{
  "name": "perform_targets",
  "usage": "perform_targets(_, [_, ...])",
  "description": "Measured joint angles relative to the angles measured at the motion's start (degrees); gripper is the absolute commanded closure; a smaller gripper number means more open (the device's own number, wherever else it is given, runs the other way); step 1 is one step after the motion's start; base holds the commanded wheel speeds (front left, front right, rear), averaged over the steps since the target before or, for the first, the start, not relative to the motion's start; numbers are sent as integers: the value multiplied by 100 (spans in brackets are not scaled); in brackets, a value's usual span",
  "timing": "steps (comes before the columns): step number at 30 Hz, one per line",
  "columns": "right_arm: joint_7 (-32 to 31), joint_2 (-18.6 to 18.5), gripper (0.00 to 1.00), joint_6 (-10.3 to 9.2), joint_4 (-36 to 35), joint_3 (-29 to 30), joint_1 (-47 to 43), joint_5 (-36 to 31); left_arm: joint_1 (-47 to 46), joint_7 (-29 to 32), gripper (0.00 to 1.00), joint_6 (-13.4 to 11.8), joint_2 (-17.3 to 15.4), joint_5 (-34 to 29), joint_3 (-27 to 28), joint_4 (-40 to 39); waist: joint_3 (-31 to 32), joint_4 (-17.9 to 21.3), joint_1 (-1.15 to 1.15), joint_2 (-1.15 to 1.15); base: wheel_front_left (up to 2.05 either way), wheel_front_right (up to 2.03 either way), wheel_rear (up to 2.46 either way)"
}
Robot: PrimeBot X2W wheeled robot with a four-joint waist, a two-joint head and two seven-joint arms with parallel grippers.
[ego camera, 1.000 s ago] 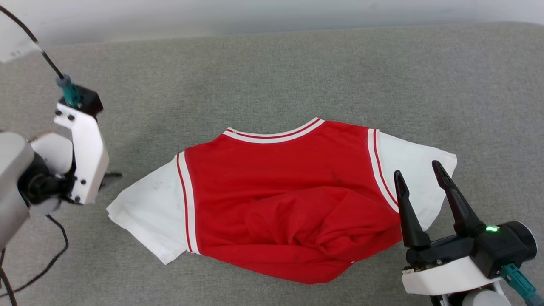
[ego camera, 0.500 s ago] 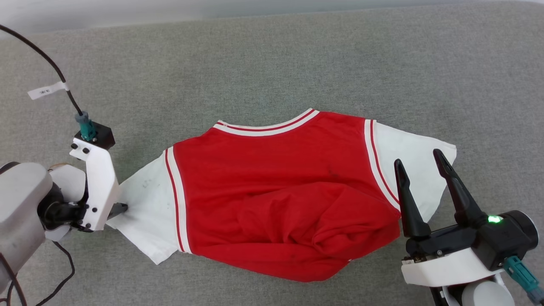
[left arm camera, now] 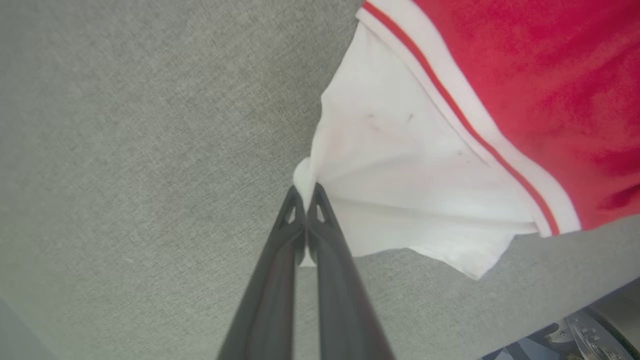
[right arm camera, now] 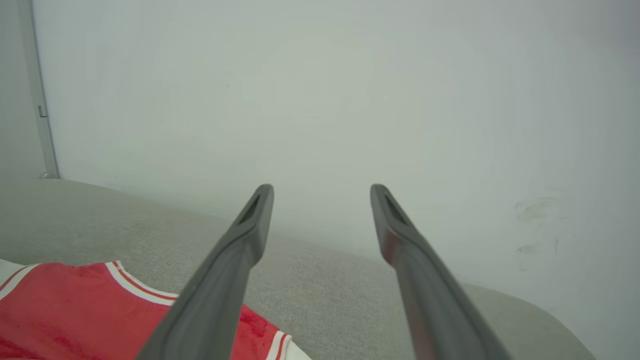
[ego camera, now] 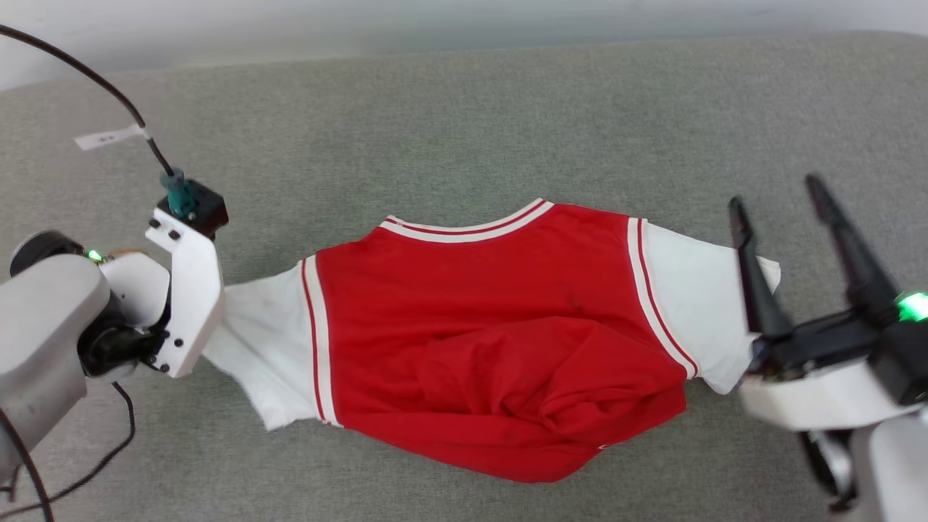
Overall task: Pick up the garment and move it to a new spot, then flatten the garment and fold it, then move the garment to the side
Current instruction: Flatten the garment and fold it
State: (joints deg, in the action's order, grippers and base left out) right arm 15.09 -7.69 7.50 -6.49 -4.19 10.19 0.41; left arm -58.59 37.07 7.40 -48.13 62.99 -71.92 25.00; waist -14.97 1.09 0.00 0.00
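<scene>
While its two dark fingers press together on the edge of the white sleeve, the left gripper (left arm camera: 305, 200) pinches the garment (ego camera: 500, 348), which lies spread, plain red side up and rumpled, on the grey cloth surface (ego camera: 464, 123). By the other sleeve's tip, the right gripper (ego camera: 776, 192) stands wide, holding nothing.

On the fabric surface (ego camera: 464, 130) lies the garment (ego camera: 500, 348); left gripper (left arm camera: 305, 195) touches its left sleeve tip (left arm camera: 303, 176), right gripper (ego camera: 776, 192) by right sleeve (ego camera: 703, 304); wall (right arm camera: 320, 100) behind.

The left arm (ego camera: 43, 326) has jaws pinched tight; the right arm (ego camera: 819, 399) has jaws spread wide.
</scene>
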Motion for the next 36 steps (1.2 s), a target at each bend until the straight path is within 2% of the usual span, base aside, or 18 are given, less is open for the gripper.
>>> perform_targets(6, [0, -886, 0, 1, 252, 240, 787, 78, -109, -253, 100, 0, -190, -63, -3, -547, 152, -132, 0, 0, 0, 0, 0])
perform_targets(8, [-70, -1322, 0, 1, 589, 144, 1078, 160, -111, -299, 100, 0, -222, -88, -9, -676, 188, -167, 0, 0, 0, 0, 0])
perform_targets(9, [-293, -1543, 0, 0, 744, 15, 1212, 249, -107, -318, 100, 0, -230, -90, -11, -731, 202, -183, 0, 0, 0, 0, 0])
perform_targets(11, [-821, -1963, 0, 1, 1000, -291, 1543, 542, -90, -379, 100, 0, -227, -94, -12, -848, 211, -216, 0, 0, 0, 0, 0])
perform_targets(14, [-1990, -2480, 0, 1, 1199, -847, 1965, 1185, -39, -436, 100, -1, -225, -127, -21, -943, 193, -249, 0, 0, 0, 0, 0])
perform_targets(19, [-4155, -3405, 0, 0, 1372, -1920, 2449, 2688, -42, -504, 100, -20, -208, -186, -16, -1063, 88, -316, 0, 0, 0, 0, 0])
perform_targets(22, [-5159, -3933, 0, 3, 1403, -2365, 2668, 3363, -76, -554, 100, -33, -189, -233, -3, -1104, -9, -373, 0, 0, 0, 0, 0])
perform_targets(27, [-6424, -4159, 0, 1, 1559, -2722, 3006, 4307, -184, -620, 100, -32, -154, -278, 33, -1124, -220, -491, 0, 0, 0, 0, 0])
perform_targets(29, [-6769, -4181, 0, 1, 1667, -2841, 3156, 4418, -213, -634, 100, -32, -123, -282, 36, -1127, -315, -544, 0, 0, 0, 0, 0])
perform_targets(36, [-7403, -3840, 0, 1, 2415, -2753, 3336, 4864, -398, -713, 100, -13, -8, -292, 59, -1099, -646, -747, 1, 0, 0, 0, 0])
